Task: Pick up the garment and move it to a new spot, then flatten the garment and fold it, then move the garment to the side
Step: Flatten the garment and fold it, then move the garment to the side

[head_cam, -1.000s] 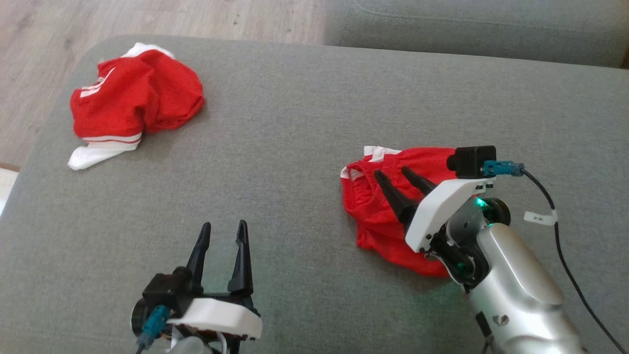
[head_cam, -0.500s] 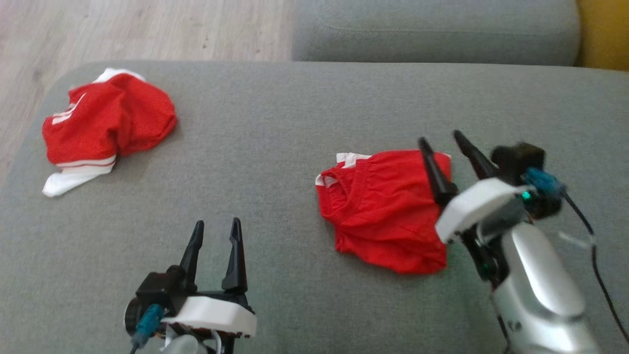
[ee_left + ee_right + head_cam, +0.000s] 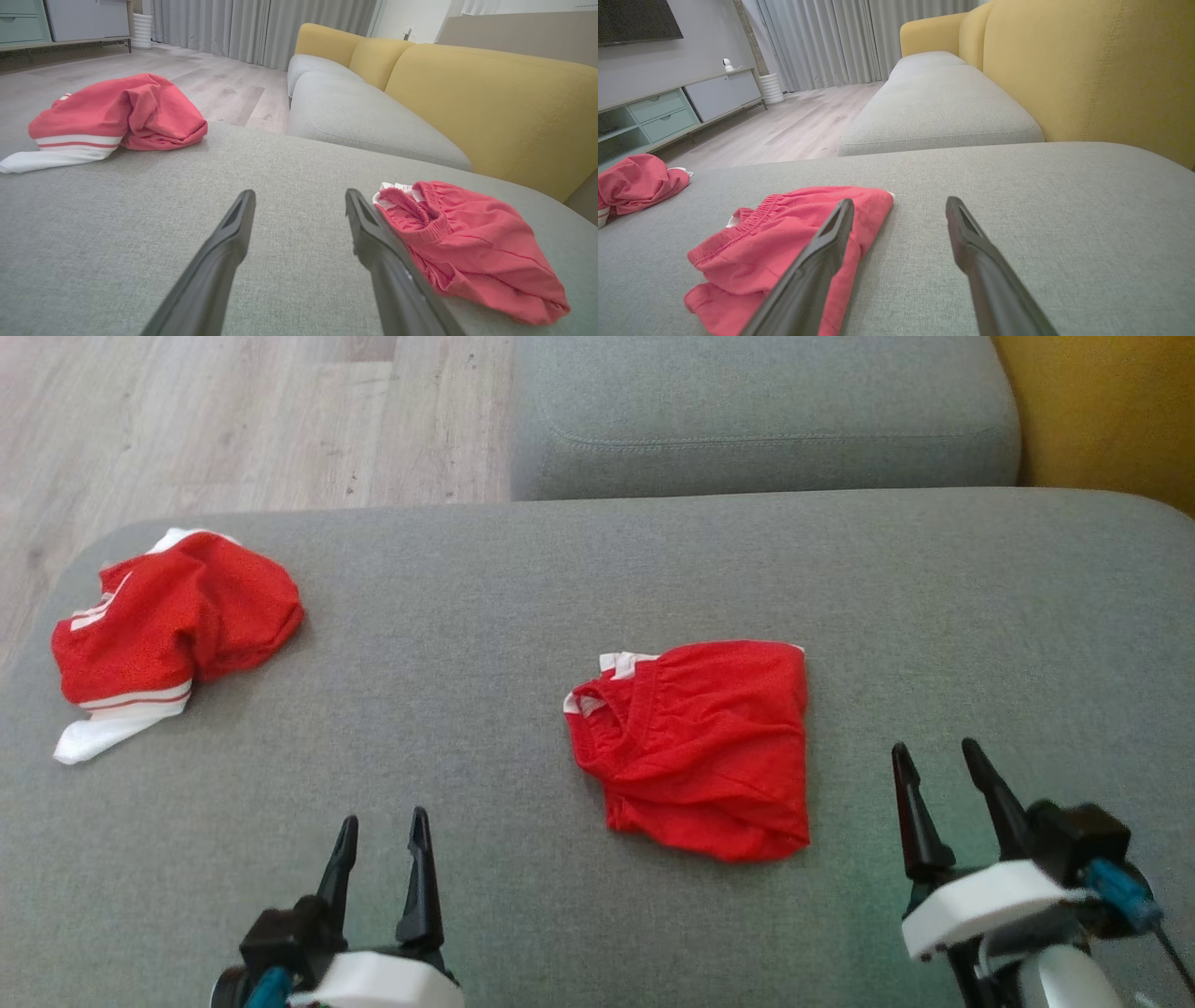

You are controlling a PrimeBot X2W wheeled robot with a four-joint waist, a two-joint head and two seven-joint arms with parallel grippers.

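Note:
A folded red garment (image 3: 700, 747) with a white-trimmed waistband lies flat in the middle of the grey cushion (image 3: 523, 597); it also shows in the left wrist view (image 3: 472, 247) and the right wrist view (image 3: 784, 233). My right gripper (image 3: 934, 747) stands open just right of it, apart from the cloth, with nothing between its fingers (image 3: 900, 201). My left gripper (image 3: 384, 819) is open and empty near the front edge, left of the garment (image 3: 300, 196). A second, crumpled red and white garment (image 3: 168, 625) sits at the cushion's far left corner.
Another grey seat cushion (image 3: 747, 420) lies beyond the one I work on, with a yellow backrest (image 3: 1102, 411) to the right. Wooden floor (image 3: 233, 420) lies past the cushion's rounded left and far edges. A low cabinet (image 3: 668, 112) stands across the room.
The head camera has tilted, shifting the whole picture. My right gripper has drawn back off the folded garment to its right, open. The garment stays where it lay; the left gripper keeps still.

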